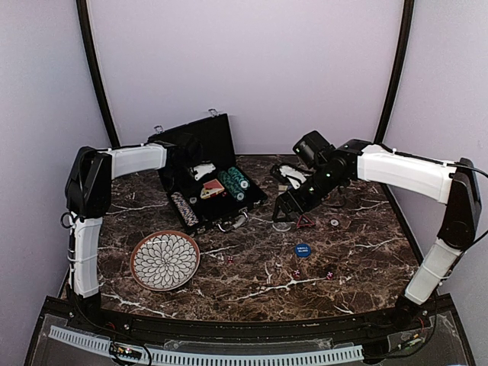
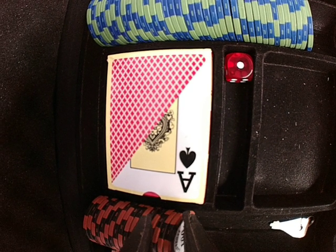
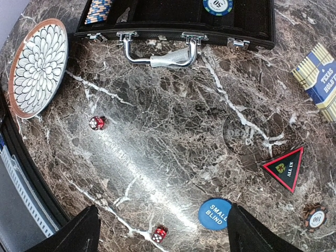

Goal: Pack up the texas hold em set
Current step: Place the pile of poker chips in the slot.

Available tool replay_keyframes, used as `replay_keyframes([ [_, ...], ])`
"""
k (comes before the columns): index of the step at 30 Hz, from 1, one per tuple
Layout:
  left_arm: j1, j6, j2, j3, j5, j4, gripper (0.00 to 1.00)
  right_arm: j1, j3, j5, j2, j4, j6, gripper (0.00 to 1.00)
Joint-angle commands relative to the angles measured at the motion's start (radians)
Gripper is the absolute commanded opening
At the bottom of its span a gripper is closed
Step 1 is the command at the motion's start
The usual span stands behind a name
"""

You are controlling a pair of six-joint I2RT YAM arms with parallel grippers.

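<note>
The black briefcase (image 1: 200, 145) lies open at the back left, with chip rows, a card deck (image 2: 160, 123) and a red die (image 2: 239, 67) in its tray. My left gripper (image 2: 168, 237) is inside the case, its jaws closed on a few red-and-black chips (image 2: 110, 223) at the end of a row. My right gripper (image 3: 165, 233) is open above the table, over a red die (image 3: 159, 233). The blue SMALL BLIND button (image 3: 215, 213) lies just inside its right finger. Another die (image 3: 96, 123) lies nearer the case.
A patterned plate with a brown rim (image 1: 165, 260) sits front left. A black-and-red ALL IN triangle (image 3: 286, 168), a clear dealer disc (image 3: 244, 131), a loose chip (image 3: 315, 217) and a blue card box (image 3: 320, 79) lie on the marble. The case handle (image 3: 160, 52) faces the table's middle.
</note>
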Motion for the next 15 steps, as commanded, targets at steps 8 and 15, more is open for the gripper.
replay_keyframes([
  [8, 0.030, -0.007, -0.086, -0.010, -0.011, -0.038, 0.22, -0.015, -0.018, 0.014, -0.009, 0.018, 0.007, 0.85],
  [15, 0.032, -0.041, -0.153, -0.028, 0.089, -0.006, 0.23, -0.072, -0.046, 0.061, -0.027, 0.030, 0.058, 0.86],
])
